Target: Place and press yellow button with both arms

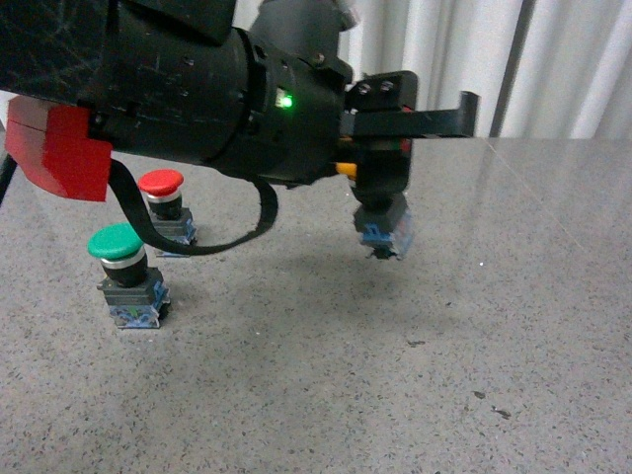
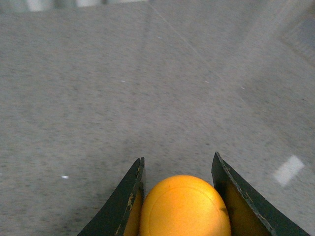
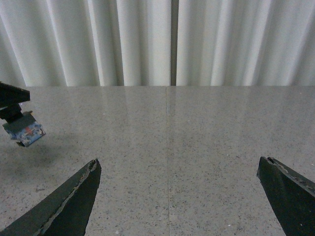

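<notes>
- Step in hand: placing. The left gripper (image 2: 179, 160) is clenched on the yellow button (image 1: 385, 232), a small mushroom-head push button with a round yellow-orange cap, black collar and blue-grey base block.
- Location: the button hangs clear of the grey speckled stone tabletop (image 1: 474, 326), base downward, over the middle and nearer the far edge.
- The right gripper (image 3: 178, 161) is released, its jaws wide apart, with nothing between them.
- Next move, as judged: lower the base flat onto the tabletop and let go. The right arm can then press the cap.
- Materials: the cap is smooth, domed and glossy. The fingers (image 2: 129, 199) are dark, tapered and worn at the edges. The tabletop is polished and reflective.
- The green-capped button (image 1: 123, 267) and red-capped button (image 1: 163, 202) stand upright toward the left edge.
</notes>
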Motion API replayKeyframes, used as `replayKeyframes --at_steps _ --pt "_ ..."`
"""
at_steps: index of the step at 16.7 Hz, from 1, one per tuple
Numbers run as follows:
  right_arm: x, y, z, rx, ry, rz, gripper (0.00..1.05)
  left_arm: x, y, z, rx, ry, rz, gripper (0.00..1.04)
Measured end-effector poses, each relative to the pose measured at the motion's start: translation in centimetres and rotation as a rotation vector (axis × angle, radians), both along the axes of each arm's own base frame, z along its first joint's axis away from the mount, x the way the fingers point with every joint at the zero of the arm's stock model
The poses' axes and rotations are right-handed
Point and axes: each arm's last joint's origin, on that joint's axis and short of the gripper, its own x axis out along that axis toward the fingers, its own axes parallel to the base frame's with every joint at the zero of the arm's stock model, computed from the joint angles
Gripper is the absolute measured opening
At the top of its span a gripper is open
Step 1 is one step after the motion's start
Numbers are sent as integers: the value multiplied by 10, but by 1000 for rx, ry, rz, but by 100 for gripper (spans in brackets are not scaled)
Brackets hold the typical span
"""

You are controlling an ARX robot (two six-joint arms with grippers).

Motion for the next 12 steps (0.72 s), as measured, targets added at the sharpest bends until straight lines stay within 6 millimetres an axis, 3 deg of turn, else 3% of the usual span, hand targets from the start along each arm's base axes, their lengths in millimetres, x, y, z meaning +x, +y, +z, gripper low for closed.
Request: replayKeyframes --at_steps 2,8,12 --pt "0 0 0 0 0 0 98 -9 -16 -12 19 42 -42 38" --pt "0 0 0 0 0 0 98 -14 -22 -26 30 90 -43 38" --pt "0 0 0 0 0 0 98 -11 1 -37 35 140 42 38"
